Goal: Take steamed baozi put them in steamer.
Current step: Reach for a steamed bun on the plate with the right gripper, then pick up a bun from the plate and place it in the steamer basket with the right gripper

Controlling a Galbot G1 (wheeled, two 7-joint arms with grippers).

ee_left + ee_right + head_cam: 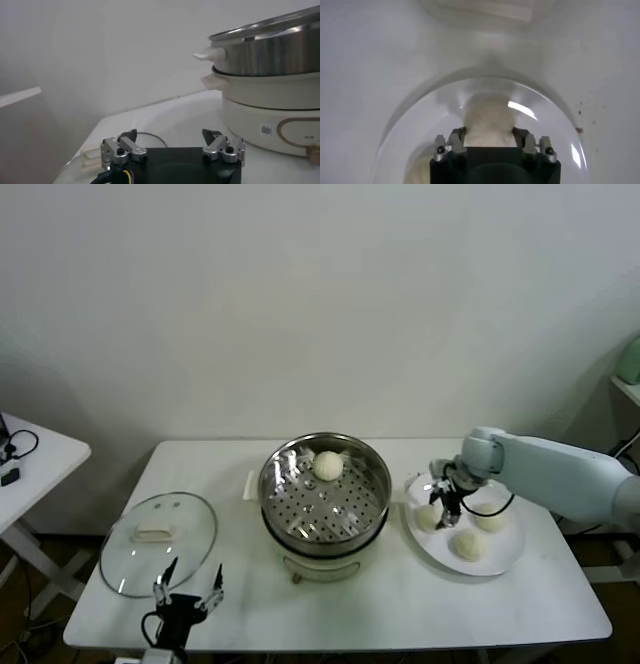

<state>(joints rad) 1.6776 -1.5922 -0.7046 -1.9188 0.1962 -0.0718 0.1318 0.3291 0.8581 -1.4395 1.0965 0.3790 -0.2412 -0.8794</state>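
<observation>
Right wrist view: right end effector (489,137) hides baozi (488,116) base.

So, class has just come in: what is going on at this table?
The right tool is down over the flat white plate, its fingers either side of one small round cream-white bun. Two more buns lie on that plate. One bun already sits in the round shiny steel steamer. The left tool waits open near the round glass lid.

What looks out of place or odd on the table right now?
Nothing stands out. One baozi sits in the steamer, three on the plate, the right gripper over one. The glass lid lies flat.
</observation>
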